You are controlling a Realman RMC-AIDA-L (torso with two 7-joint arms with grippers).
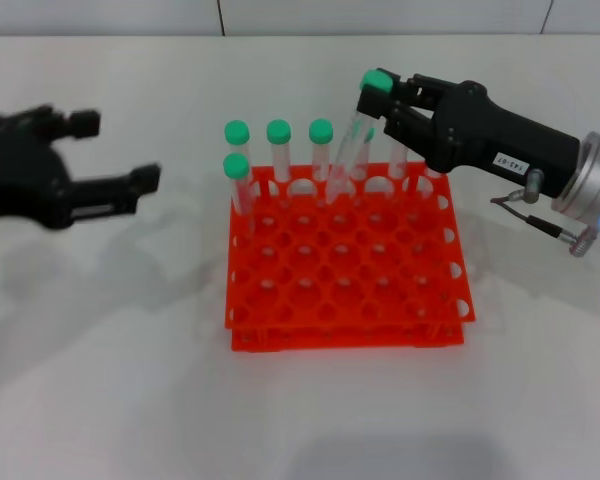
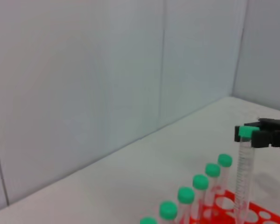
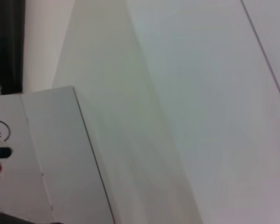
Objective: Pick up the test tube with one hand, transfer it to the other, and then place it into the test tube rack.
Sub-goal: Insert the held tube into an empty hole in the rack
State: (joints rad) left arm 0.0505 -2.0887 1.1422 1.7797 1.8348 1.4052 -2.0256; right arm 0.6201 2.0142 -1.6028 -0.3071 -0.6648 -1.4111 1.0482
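Observation:
My right gripper point(image 1: 385, 100), black with a white label, is shut on the green cap of the test tube point(image 1: 351, 142). The tube hangs tilted, and its lower end is at a hole in the back row of the orange test tube rack point(image 1: 346, 322). The left wrist view shows the same gripper point(image 2: 253, 135) holding the tube point(image 2: 245, 179) upright over the rack point(image 2: 256, 217). My left gripper point(image 1: 115, 152), black and unlabelled, is open and empty, well to the left of the rack.
Several other green-capped tubes point(image 1: 279, 140) stand in the rack's back-left holes; they also show in the left wrist view point(image 2: 200, 186). More clear tubes point(image 1: 396, 160) stand behind my right gripper. The right wrist view shows mostly wall panels.

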